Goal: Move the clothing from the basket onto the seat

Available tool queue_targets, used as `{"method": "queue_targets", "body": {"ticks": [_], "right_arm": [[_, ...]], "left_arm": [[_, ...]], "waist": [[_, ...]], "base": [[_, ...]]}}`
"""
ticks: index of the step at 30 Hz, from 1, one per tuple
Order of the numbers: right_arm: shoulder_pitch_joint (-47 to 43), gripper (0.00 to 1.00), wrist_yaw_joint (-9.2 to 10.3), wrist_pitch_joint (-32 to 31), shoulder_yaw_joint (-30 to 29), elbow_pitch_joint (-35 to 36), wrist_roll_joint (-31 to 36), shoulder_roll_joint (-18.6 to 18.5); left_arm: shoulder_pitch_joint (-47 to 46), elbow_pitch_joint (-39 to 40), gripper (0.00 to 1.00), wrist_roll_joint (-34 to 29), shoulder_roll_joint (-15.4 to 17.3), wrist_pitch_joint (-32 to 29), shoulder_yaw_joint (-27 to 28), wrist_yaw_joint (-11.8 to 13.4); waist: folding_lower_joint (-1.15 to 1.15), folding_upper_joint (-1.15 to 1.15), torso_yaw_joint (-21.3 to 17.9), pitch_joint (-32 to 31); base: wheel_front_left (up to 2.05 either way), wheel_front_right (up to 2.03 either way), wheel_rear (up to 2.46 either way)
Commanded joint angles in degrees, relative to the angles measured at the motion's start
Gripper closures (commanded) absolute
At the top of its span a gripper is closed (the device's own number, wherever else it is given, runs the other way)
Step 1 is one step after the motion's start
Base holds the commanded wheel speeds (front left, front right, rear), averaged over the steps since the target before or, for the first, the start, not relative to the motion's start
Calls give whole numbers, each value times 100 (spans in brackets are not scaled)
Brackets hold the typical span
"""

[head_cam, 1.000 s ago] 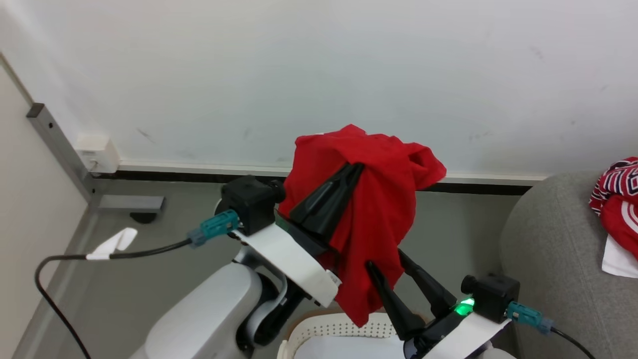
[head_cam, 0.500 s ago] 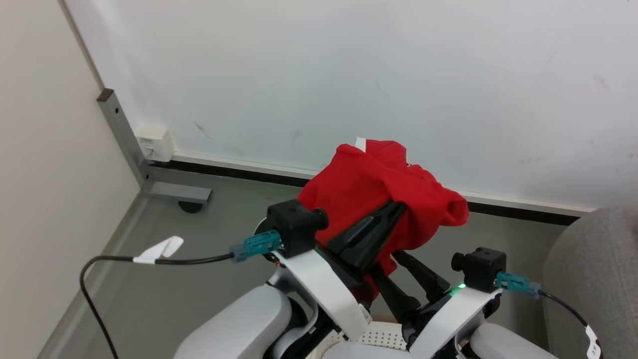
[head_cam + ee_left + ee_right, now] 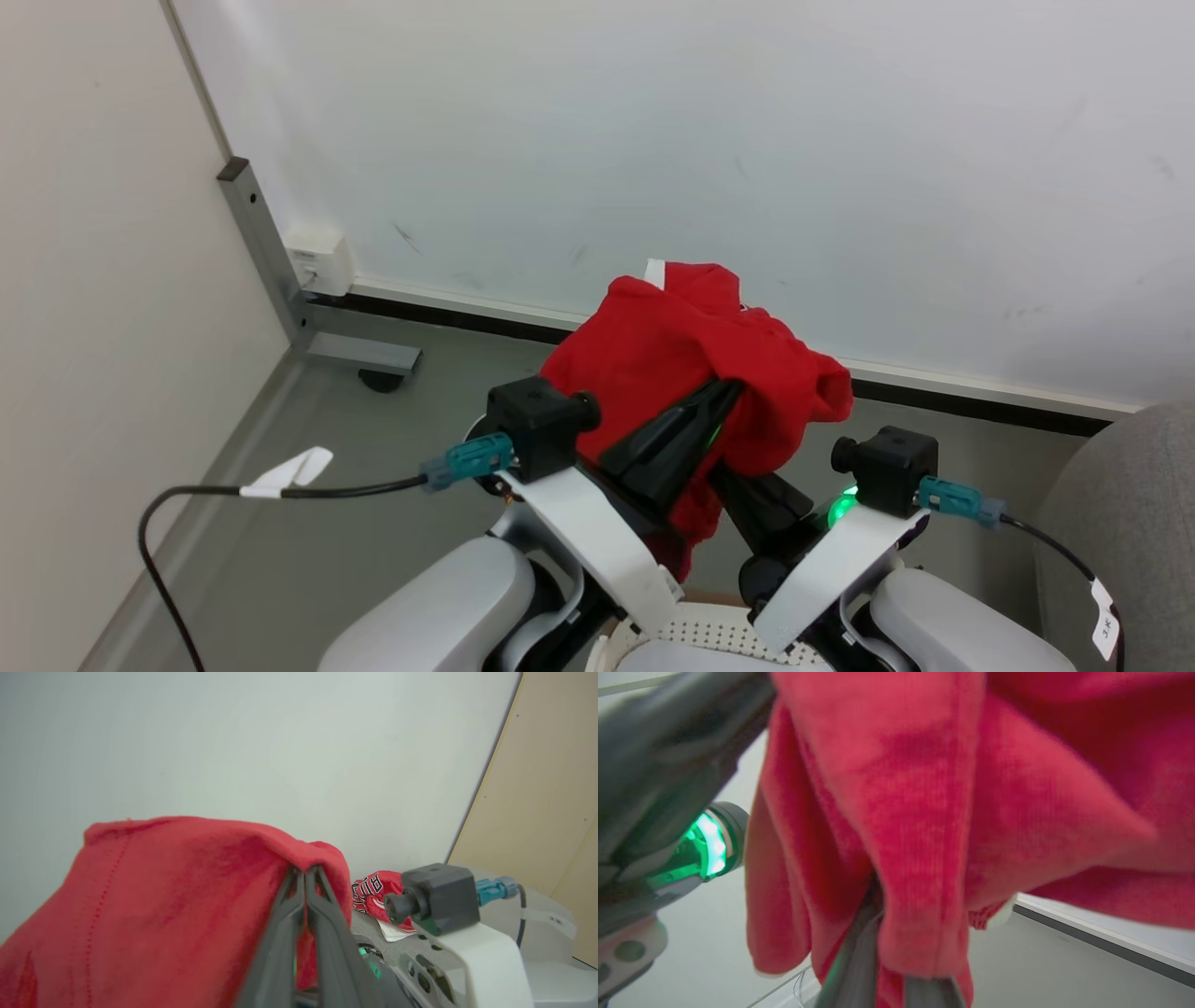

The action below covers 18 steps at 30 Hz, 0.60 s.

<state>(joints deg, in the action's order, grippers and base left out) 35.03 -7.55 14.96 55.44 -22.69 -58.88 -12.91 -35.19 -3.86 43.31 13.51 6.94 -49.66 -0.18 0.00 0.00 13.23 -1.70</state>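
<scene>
A plain red piece of clothing (image 3: 686, 364) hangs bunched in the air before the wall. My left gripper (image 3: 731, 389) is shut on its top fold, and in the left wrist view the cloth (image 3: 163, 896) drapes over those pressed-together fingers (image 3: 304, 877). My right gripper (image 3: 758, 499) reaches under the hanging part, and in the right wrist view its fingers (image 3: 857, 956) pinch the cloth (image 3: 924, 826). The white basket (image 3: 691, 639) peeks out at the bottom edge. Another red garment with lettering (image 3: 373, 891) lies on the grey seat (image 3: 1134, 504).
A white wall with a dark baseboard (image 3: 971, 397) runs behind. A grey metal post with a foot (image 3: 359, 353) and a white socket box (image 3: 319, 259) stand at the left corner. A black cable with a white tag (image 3: 285, 474) trails from the left wrist over the grey floor.
The head camera has swung left, so the seat slid toward the right edge. The right gripper rose beside the left one and closed on the hanging cloth.
</scene>
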Motion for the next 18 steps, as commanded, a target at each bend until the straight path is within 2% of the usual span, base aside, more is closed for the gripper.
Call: {"method": "queue_targets", "body": {"ticks": [1, 18], "right_arm": [[-85, 100, 13, 20, -32, 33, 95, -65], [-577, 100, 13, 21, -397, 560, 688, -277]], "left_arm": [[73, -50, 100, 23, 52, 34, 35, 10], [170, -222, 100, 60, 199, 105, 62, 67]], "waist": [[0, 0, -24, 10], [0, 0, -320, 68]], "base": [[0, 0, 0], [0, 0, 0]]}}
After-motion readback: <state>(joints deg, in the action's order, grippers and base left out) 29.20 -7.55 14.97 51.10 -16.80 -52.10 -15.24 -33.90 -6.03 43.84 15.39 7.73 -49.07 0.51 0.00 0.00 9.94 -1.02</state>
